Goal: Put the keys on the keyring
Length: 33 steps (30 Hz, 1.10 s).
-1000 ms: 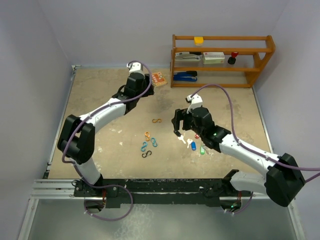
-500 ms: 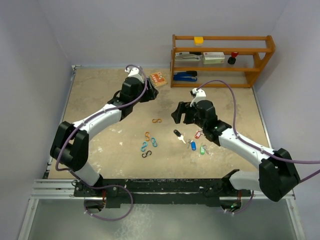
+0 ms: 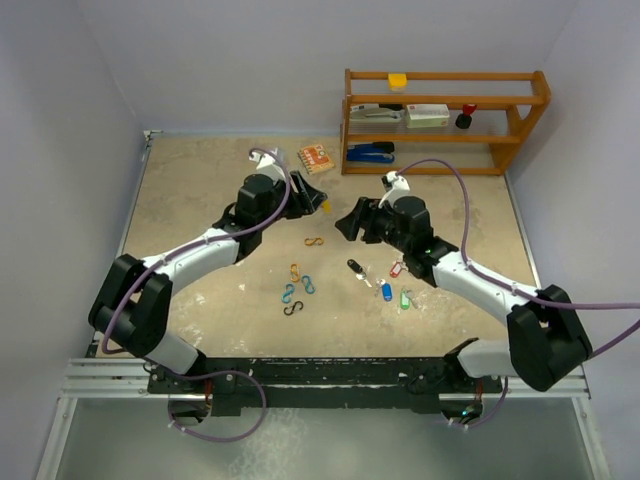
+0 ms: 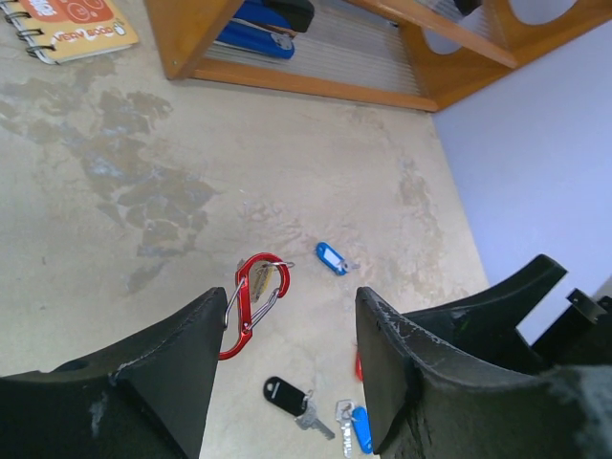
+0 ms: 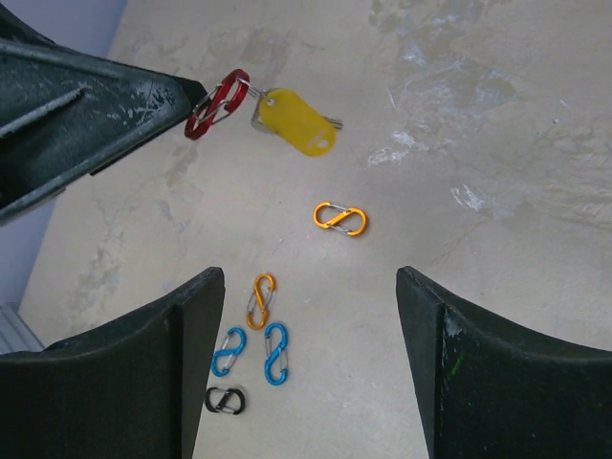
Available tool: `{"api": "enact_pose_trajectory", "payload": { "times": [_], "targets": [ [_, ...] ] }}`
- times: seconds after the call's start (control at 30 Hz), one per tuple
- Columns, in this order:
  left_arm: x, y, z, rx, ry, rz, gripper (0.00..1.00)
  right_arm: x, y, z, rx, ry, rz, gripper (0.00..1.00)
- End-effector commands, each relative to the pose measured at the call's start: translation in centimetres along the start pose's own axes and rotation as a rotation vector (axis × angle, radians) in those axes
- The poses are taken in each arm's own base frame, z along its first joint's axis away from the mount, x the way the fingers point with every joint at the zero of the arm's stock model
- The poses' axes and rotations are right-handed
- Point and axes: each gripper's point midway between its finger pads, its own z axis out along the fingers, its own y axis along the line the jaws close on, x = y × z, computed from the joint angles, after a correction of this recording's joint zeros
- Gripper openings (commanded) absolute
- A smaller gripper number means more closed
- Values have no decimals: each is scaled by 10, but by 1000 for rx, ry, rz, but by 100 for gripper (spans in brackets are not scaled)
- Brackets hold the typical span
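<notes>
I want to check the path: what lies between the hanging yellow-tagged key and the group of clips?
A single orange S-clip lies there, seen clearly in the right wrist view.
</notes>
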Motion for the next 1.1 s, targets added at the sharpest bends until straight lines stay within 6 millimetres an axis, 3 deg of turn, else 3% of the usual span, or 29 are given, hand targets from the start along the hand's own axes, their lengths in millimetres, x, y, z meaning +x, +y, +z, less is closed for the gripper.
{"api": "enact_pose_trajectory", "payload": {
  "times": [0.0,0.67,1.07],
  "targets": [
    [-31,-46,-14,156,-123,-38,54,-31,25,2,-97,-89,71,74],
    [12,-63,-20,268,-34,-58,54,-38,16,2,-157,-116,214,61],
    [20,-84,-26,364,-39,-47,54,-30,20,7,-199,-85,253,53]
  ]
}}
